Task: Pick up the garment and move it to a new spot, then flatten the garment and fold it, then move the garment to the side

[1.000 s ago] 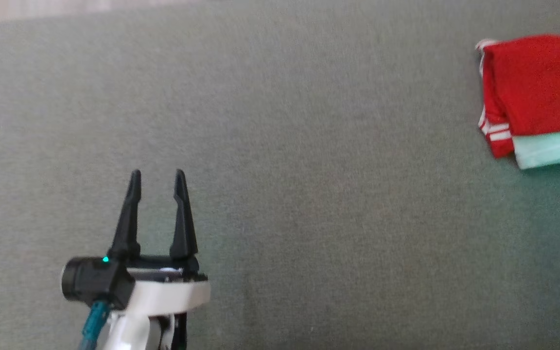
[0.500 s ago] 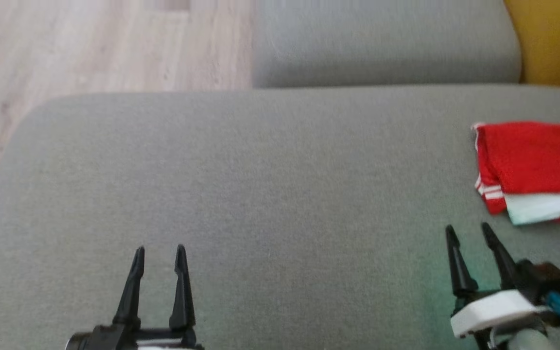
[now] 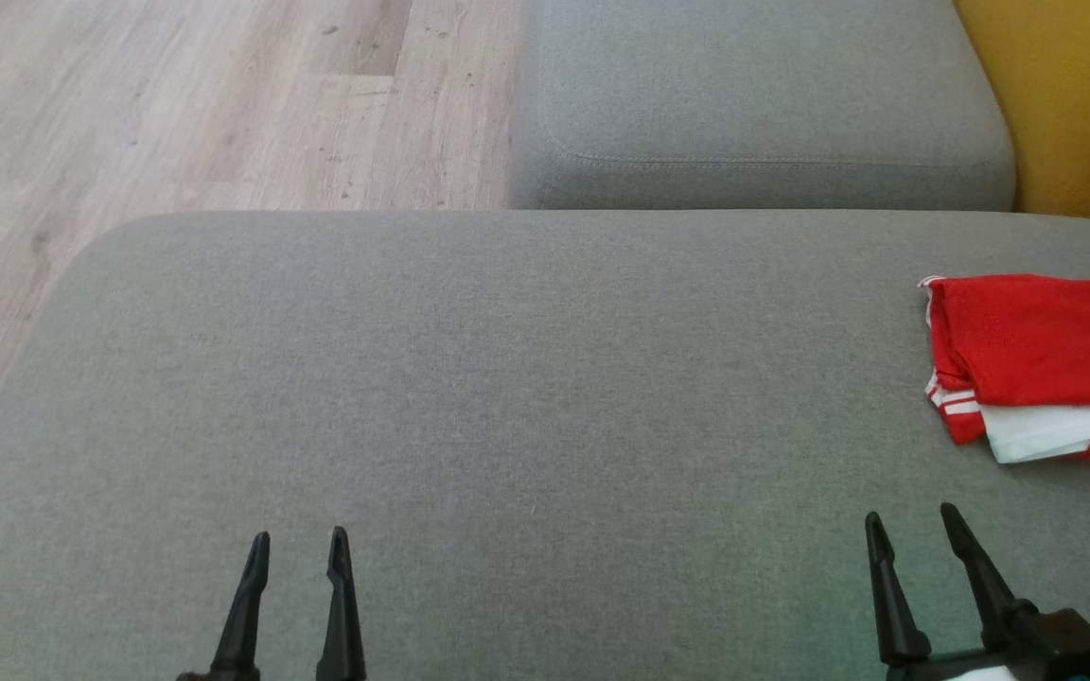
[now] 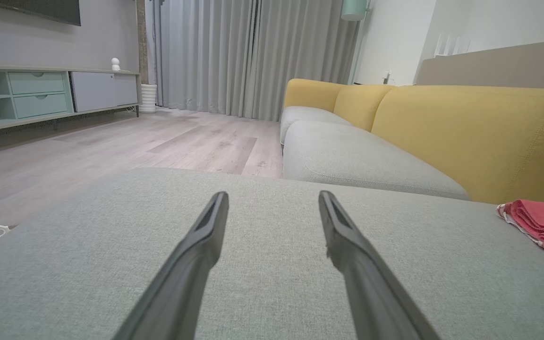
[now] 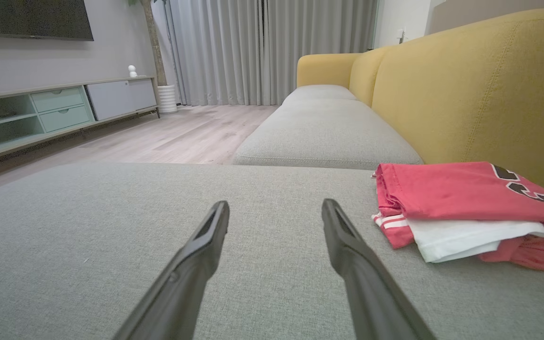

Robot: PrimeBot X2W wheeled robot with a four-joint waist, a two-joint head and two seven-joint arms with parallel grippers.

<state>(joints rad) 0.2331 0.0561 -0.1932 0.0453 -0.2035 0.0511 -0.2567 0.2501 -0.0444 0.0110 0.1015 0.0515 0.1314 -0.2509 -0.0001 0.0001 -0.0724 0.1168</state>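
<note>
The garment point(image 3: 1037, 359) is a folded red piece with white stripes and a white layer showing at its near edge; it lies at the right side of the grey seat cushion point(image 3: 507, 426). In the right wrist view the garment point(image 5: 461, 208) rests just right of the fingers, and in the left wrist view the garment point(image 4: 543, 224) peeks in at the far right. My right gripper point(image 3: 912, 525) stands open near the front edge, a little in front of and left of the garment, apart from it. My left gripper point(image 3: 299, 544) is open at the lower left, holding nothing.
A second grey seat cushion point(image 3: 763, 104) lies beyond, with the yellow sofa back point(image 3: 1065, 104) along the right. Wooden floor point(image 3: 176, 104) lies to the far left. A low TV cabinet point(image 5: 59, 113) and curtains point(image 5: 262, 52) stand across the room.
The head view has shifted, bringing the floor, the far cushion and the right gripper into the picture. Both grippers sit lower in the picture now. The garment lies where it was on the cushion.
</note>
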